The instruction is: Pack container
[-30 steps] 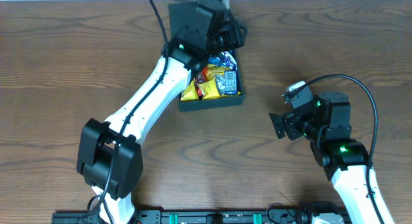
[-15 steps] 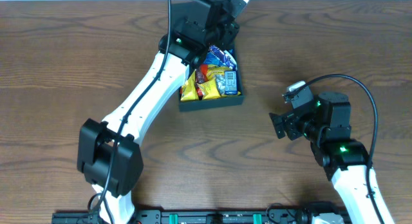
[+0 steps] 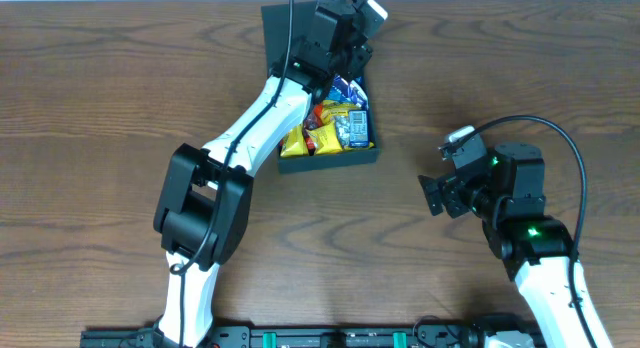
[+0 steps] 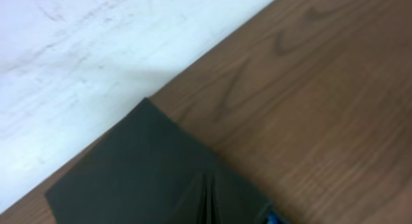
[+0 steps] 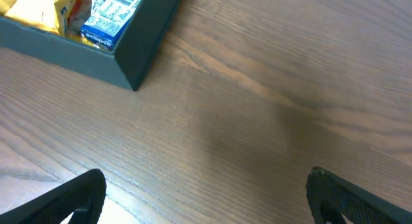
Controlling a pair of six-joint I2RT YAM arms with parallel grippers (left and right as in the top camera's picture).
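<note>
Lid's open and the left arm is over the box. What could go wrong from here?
1. The packets look heaped in the container; the lid may not shut flat over them.
2. The lid lies at the far edge of the table; a push from the left gripper could slide the container that way.

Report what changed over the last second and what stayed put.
The left arm swung its elbow right and forward, and the left gripper shifted slightly over the far edge of the container, exposing more of the open lid. Whether it grips the lid cannot be told. The container, the snack packets and the open right gripper stayed as they were.
</note>
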